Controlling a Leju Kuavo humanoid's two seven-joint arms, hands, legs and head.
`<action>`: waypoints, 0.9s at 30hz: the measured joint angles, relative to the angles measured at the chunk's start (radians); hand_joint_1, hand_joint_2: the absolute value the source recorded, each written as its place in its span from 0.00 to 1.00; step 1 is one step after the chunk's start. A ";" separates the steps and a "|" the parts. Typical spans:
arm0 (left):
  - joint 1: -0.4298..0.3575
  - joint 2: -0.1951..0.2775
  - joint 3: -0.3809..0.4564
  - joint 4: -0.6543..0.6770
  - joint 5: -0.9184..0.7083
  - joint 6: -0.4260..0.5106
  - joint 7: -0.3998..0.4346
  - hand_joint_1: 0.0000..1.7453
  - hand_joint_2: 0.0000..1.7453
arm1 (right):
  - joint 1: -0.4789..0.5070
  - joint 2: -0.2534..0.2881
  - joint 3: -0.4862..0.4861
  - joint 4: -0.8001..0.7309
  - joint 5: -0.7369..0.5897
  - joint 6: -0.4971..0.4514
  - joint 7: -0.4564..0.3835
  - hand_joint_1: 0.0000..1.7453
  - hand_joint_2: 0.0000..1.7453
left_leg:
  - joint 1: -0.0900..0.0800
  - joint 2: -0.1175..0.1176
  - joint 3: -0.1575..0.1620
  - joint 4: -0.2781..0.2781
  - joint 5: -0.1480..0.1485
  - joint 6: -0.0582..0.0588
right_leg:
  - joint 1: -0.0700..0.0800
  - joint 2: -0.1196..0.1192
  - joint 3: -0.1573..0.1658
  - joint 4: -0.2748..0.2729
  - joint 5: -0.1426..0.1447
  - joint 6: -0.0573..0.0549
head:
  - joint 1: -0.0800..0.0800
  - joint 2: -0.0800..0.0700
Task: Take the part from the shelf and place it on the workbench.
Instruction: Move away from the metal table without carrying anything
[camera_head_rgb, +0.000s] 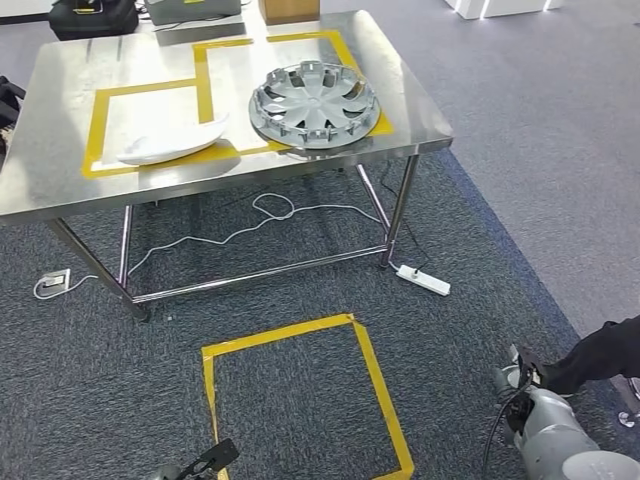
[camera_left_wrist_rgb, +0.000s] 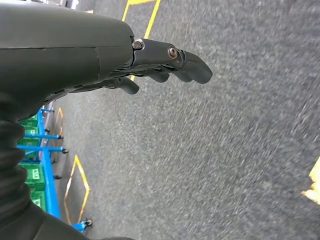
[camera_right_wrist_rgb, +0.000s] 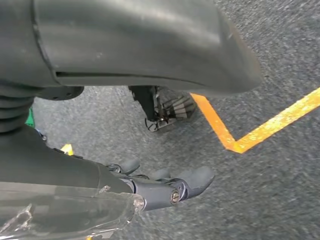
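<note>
Two parts on workbench (camera_head_rgb: 423, 110): silver hubcap (camera_head_rgb: 315, 102), white curved panel (camera_head_rgb: 172, 143); both hands empty, fingers loose.

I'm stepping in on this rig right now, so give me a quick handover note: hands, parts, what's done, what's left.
Left hand: empty, fingers extended over the carpet.
Right hand: empty too, hanging over the floor.
Workbench: a silver wheel cover lies in the right taped box, a white curved part on the front edge of the left box.
Done: both parts rest on the bench.
Left: the shelf is out of the head view, so check it for any remaining parts.
</note>
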 joint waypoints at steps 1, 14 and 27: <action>-0.002 0.000 0.000 0.000 -0.002 0.006 -0.002 0.00 0.00 | -0.001 0.000 0.000 0.000 0.002 -0.004 -0.006 0.00 0.00 | -0.003 0.000 -0.002 0.005 -0.002 -0.002 | -0.004 0.000 0.039 -0.066 0.020 0.003 | 0.001 0.000; -0.006 0.000 0.000 0.000 -0.006 0.004 -0.002 0.00 0.00 | -0.001 0.000 0.000 0.000 0.010 -0.031 -0.026 0.00 0.00 | -0.007 0.001 -0.012 -0.003 0.011 -0.027 | 0.003 0.008 0.065 -0.126 0.035 -0.031 | -0.002 0.000; -0.005 0.002 0.001 0.000 -0.006 -0.008 0.006 0.00 0.00 | -0.002 0.001 0.000 0.000 0.017 -0.027 -0.047 0.00 0.00 | -0.010 0.000 -0.016 -0.001 0.013 -0.028 | -0.001 0.008 0.064 -0.128 0.042 -0.033 | -0.002 0.000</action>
